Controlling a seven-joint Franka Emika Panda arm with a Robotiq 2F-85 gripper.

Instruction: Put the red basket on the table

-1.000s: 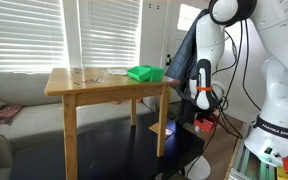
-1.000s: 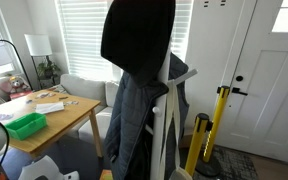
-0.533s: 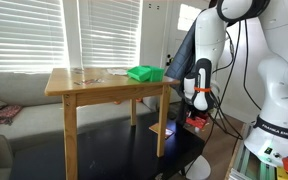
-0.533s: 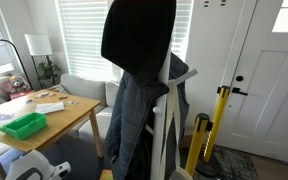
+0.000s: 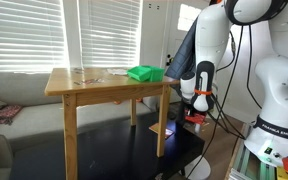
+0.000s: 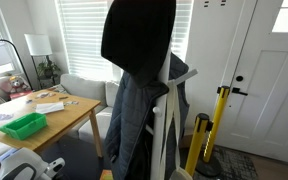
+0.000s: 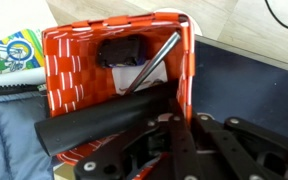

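My gripper [image 5: 199, 106], clamped tight on the red basket [image 5: 195, 117], had lifted it slightly at frame right, still below the table [image 5: 104, 92].

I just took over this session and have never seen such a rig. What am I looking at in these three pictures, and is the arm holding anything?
The machine is one white robot arm with a two-fingered gripper at its end. Two pictures come from cameras standing in the room. The third comes from a camera on the wrist, looking past the gripper. In an exterior view, the wooden table carries a green basket and some papers. In an exterior view, a dark coat on a rack stands in front, with the same table behind it. The wrist view is filled by the red basket, which has a dark object inside. The gripper appears closed on the basket's rim, holding it beside the table, not yet on it.
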